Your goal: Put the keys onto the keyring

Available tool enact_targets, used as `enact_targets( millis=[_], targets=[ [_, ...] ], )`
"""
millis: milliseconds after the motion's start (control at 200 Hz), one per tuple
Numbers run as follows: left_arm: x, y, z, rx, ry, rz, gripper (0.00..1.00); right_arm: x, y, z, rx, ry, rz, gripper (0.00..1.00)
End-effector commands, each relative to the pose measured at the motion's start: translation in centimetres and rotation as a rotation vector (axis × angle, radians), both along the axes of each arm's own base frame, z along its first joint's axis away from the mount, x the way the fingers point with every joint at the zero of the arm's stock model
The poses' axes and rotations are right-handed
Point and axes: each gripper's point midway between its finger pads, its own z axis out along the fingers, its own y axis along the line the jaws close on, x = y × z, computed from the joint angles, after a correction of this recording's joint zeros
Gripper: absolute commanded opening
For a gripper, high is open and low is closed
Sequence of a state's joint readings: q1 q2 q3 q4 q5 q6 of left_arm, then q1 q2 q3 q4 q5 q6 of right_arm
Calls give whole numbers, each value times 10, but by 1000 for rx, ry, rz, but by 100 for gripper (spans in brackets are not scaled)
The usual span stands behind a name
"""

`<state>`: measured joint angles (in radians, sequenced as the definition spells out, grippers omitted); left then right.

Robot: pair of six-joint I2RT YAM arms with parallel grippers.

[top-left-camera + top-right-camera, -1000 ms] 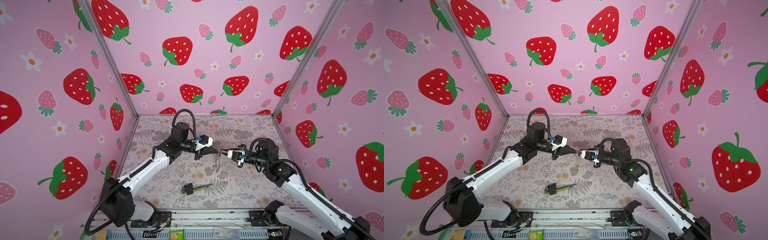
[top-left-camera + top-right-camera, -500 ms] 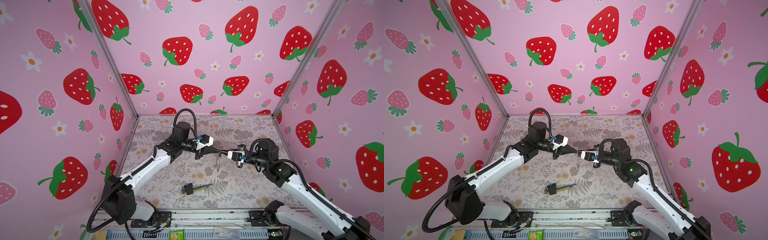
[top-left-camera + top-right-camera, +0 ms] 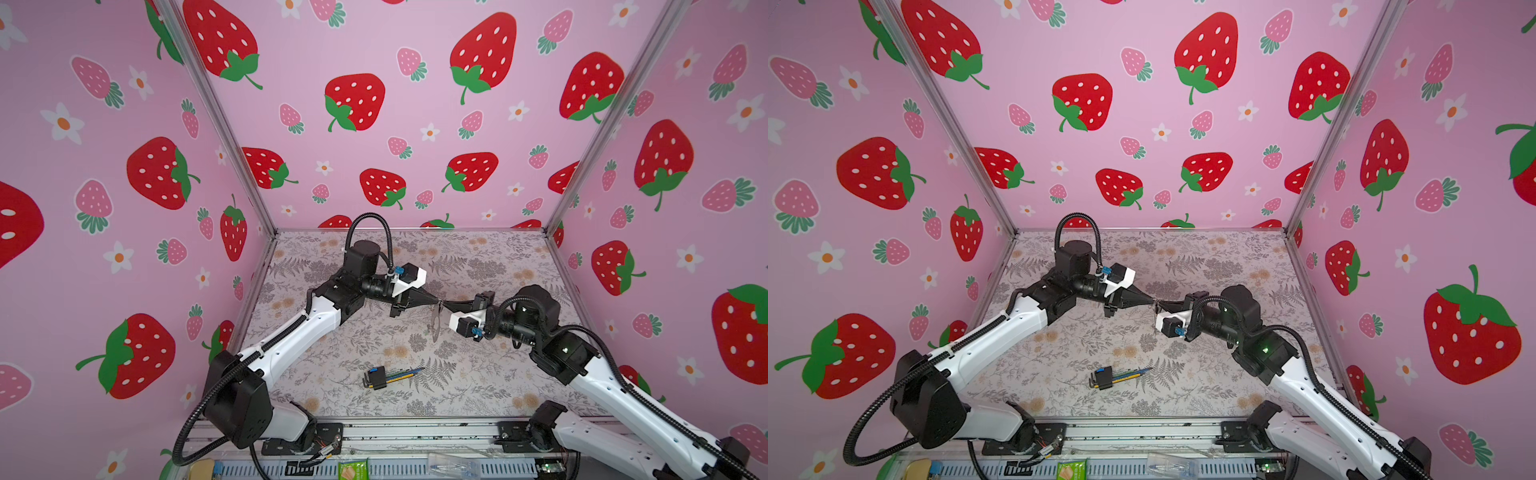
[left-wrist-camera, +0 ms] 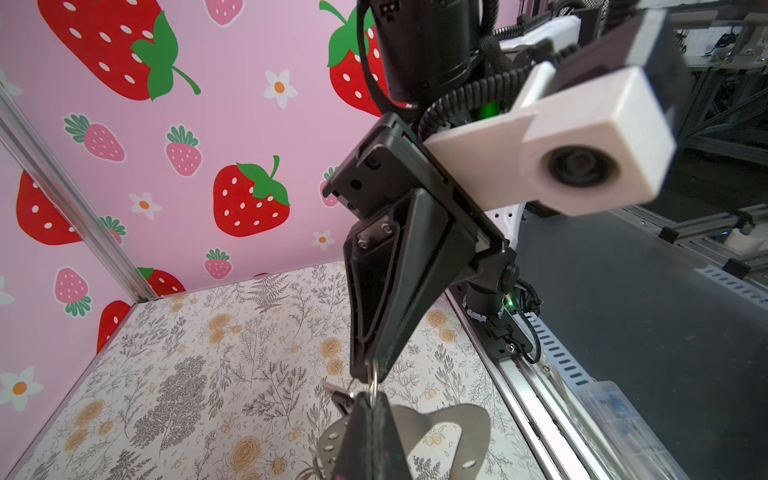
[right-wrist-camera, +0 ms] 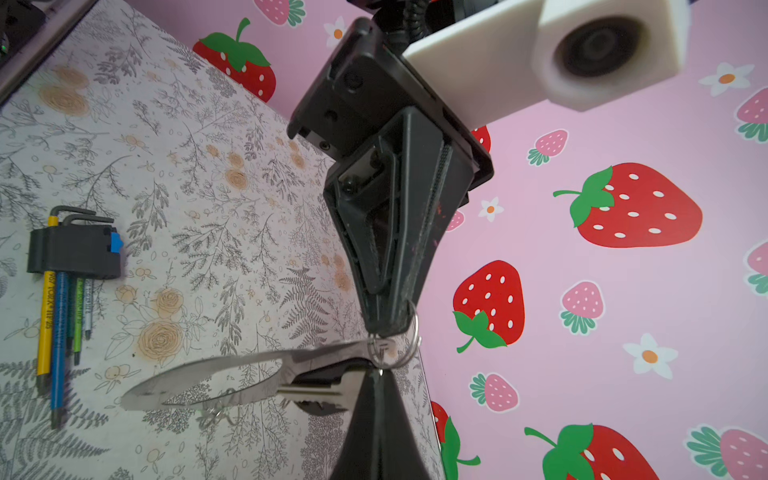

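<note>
Pink walls [image 3: 415, 54] printed with strawberries are closing round three sides of the floral table [image 3: 478, 374], and I am working in the air above its middle. In both top views my left arm is stretching in from eight o'clock and my right arm from four o'clock. My left gripper [image 3: 437, 300] and my right gripper [image 3: 445, 303] are sitting tip to tip, touching or all but touching. Both pairs of jaws are clenched tight.

Between the two tips I am pinching the keyring [image 5: 417, 332], a thin silvery wire ring. In the right wrist view it is looping round the tip of my left gripper [image 5: 388, 327], and my right gripper [image 5: 377, 374] is nipping it from the opposite side. I cannot tell which part of the wire each jaw is biting.

From the ring a flat plate [image 5: 316, 353], silvery with an oval cut-out, is dangling. In a top view the flat plate [image 3: 435, 326] is hanging toward six o'clock from the tips, clear of the table. A key [image 5: 324, 388] with a dark head is lying against it, head up by the ring; I cannot tell whether it is threaded on.

Well apart, toward seven o'clock from my tips, the hex wrenches [image 3: 386, 377] are lying on the table in their black-and-blue holder.
</note>
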<state>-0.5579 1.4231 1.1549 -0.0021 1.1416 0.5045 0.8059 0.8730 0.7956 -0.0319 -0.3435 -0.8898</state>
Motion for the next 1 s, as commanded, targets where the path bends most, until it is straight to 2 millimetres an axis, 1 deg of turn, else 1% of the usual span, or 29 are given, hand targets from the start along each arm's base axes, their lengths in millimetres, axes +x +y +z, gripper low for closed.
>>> enact_targets(
  millis=[0, 100, 315, 340, 370, 450, 515, 630, 670, 695, 855, 926, 996],
  targets=[
    [3, -5, 23, -53, -49, -12, 0, -1, 5, -21, -85, -51, -10, 0],
    [6, -5, 22, -50, -42, 1, 0, -1, 8, -26, -94, -83, -29, 0],
    [10, -7, 18, -56, -37, 21, 0, -4, 17, -25, -62, -79, -22, 0],
    [10, -7, 17, -57, -33, 22, 0, -5, 17, -24, -54, -72, -21, 3],
    [10, -6, 18, -58, -34, 22, 0, -5, 18, -22, -42, -61, -26, 5],
    [9, -5, 15, -54, -31, 22, 0, 1, 14, -15, -2, -27, -75, 8],
    [7, -3, 14, -54, -36, 14, 0, 2, 8, -6, 45, 2, -109, 11],
    [4, 1, 8, -43, -46, 0, 0, 2, -5, 4, 119, 64, -134, 15],
    [2, 2, 7, -39, -52, -7, 0, 1, -7, 6, 143, 96, -135, 19],
    [1, 2, 7, -39, -63, -12, 0, 0, -9, 8, 156, 116, -131, 20],
    [-4, 5, 2, -20, -84, -29, 0, -5, -12, 17, 213, 229, -82, 18],
    [-6, 6, 1, -13, -93, -36, 0, -5, -11, 18, 214, 271, -64, 16],
    [-7, 7, -2, -5, -103, -39, 0, -3, -10, 17, 214, 321, -46, 16]
  ],
)
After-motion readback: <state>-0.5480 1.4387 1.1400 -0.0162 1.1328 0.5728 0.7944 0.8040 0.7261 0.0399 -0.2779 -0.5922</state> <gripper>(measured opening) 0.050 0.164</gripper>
